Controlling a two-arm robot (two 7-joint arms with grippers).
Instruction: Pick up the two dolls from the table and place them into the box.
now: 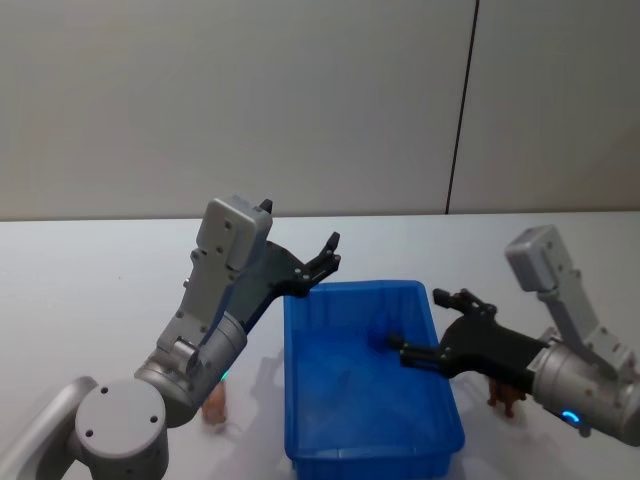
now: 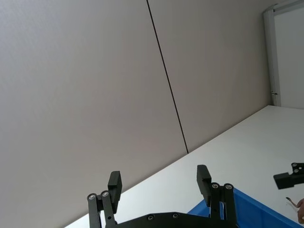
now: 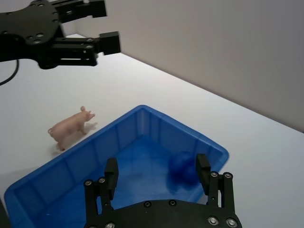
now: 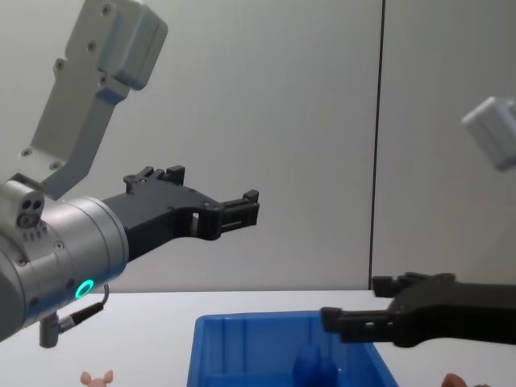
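A: Where were the two dolls?

B: Both stood on the counter [image 1: 90, 290], outside the box [image 1: 350, 287]. The pig [image 3: 69, 129] was on its feet just off the box's left wall, apart from it. The brown doll [image 1: 507, 398] was off the box's right wall, toward the near corner, partly hidden behind the right arm.

A: And the left end effector [image 1: 330, 255]?

B: Raised well above the box's far left corner, pointing toward the back wall. Its fingers were apart, with nothing between them.

A: The right end effector [image 1: 415, 322]?

B: Much lower, reaching in from the right over the box's right half, a little above the rim. Its fingers were spread too, and empty.

A: Was the box bare inside?

B: No. A dark blue lump [image 3: 181, 167] sat on the box floor toward the far right corner, below the right end effector and apart from its fingers. I couldn't tell what it was.

A: How far was the pig from either end effector?

B: Well apart from both. The left one hung high over the box's far corner, while the pig stood low beside the left wall. The right one was across the box from it.
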